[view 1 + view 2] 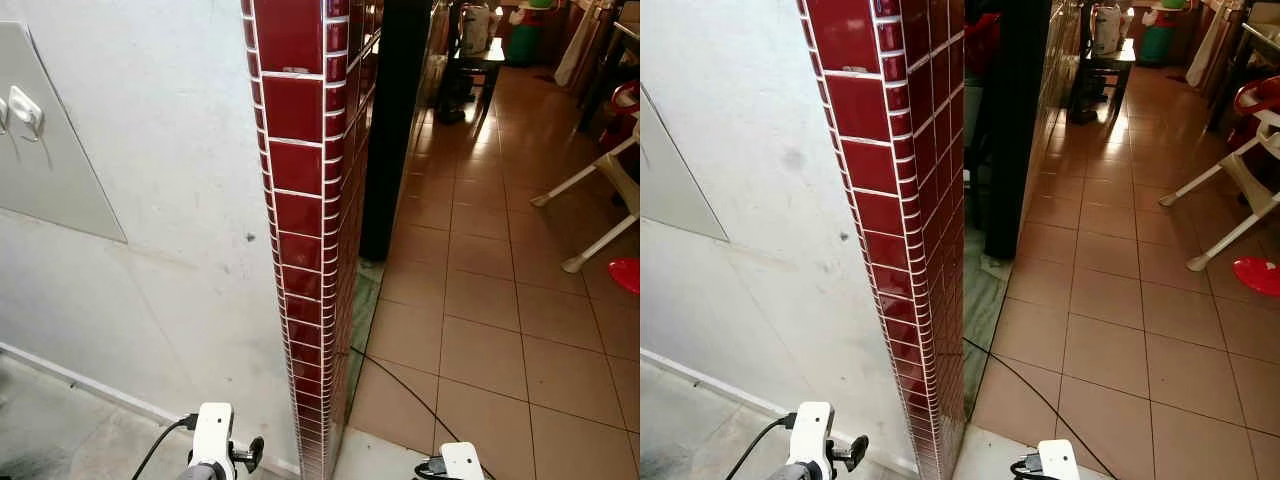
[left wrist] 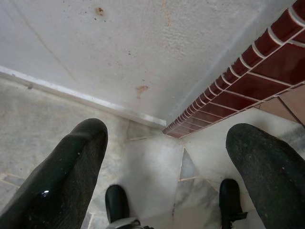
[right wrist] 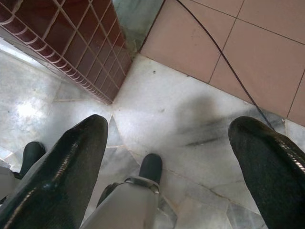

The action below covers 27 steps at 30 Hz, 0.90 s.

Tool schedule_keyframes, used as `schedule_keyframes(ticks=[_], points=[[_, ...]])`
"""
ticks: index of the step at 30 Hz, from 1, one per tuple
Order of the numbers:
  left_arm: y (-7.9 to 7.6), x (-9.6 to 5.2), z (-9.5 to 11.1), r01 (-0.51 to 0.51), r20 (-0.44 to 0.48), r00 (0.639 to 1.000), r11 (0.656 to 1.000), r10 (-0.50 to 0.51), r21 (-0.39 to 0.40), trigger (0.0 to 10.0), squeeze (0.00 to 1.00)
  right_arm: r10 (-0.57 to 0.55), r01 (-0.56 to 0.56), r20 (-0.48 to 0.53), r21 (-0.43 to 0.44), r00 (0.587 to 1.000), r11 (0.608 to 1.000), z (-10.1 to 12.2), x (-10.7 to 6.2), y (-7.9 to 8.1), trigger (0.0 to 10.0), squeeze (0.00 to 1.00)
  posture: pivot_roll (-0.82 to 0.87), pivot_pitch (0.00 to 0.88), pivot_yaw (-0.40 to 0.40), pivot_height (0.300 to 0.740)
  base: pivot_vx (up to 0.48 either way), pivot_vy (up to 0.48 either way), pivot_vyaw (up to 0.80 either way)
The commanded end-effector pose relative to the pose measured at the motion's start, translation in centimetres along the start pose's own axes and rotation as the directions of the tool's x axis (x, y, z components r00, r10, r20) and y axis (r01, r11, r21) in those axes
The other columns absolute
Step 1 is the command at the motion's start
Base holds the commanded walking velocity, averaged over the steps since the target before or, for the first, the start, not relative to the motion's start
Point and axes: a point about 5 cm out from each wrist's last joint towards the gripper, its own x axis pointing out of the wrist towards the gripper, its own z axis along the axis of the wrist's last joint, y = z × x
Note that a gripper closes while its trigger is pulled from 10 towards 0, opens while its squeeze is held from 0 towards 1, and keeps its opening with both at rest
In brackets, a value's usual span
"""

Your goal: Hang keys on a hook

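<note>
A white hook [image 1: 25, 112] is fixed to a grey panel [image 1: 60, 170] on the white wall at the upper left. Both arms hang low: the left wrist [image 1: 213, 440] is by the wall's foot, the right wrist [image 1: 462, 462] over the floor. In the left wrist view my left gripper [image 2: 169, 138] is open, with only marble floor between its fingers [image 2: 71, 167]. My right gripper [image 3: 171, 129] is open too, its fingers [image 3: 66, 162] spread over pale marble with nothing held.
A dark red tiled pillar corner [image 1: 300, 200] stands straight ahead, with a black post [image 1: 390, 130] behind it. A black cable [image 1: 400, 385] crosses the brown tiled floor [image 1: 500, 300]. White chair legs [image 1: 600, 180] and a red object [image 1: 625, 272] are at the right. My feet [image 2: 116, 202] stand near the pillar's base.
</note>
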Motion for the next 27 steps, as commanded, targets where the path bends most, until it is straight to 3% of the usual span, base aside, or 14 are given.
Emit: schedule_keyframes(ticks=[1,27], points=[[0.48,-0.17,-0.26,-0.005,-0.005,1.000,1.000,0.005,-0.010,10.0,0.00,0.004,-0.004,0.011,-0.007,1.000,1.000,0.03,-0.02,0.11,10.0,0.00,-0.02,0.000,0.020,0.740,0.000,0.000,0.00],[0.37,-0.17,-0.26,0.003,0.000,1.000,1.000,-0.003,-0.019,10.0,0.00,-0.002,0.002,0.000,0.002,1.000,1.000,-0.61,-0.25,-0.01,10.0,0.00,-0.03,0.000,0.025,0.740,0.000,0.364,0.00]])
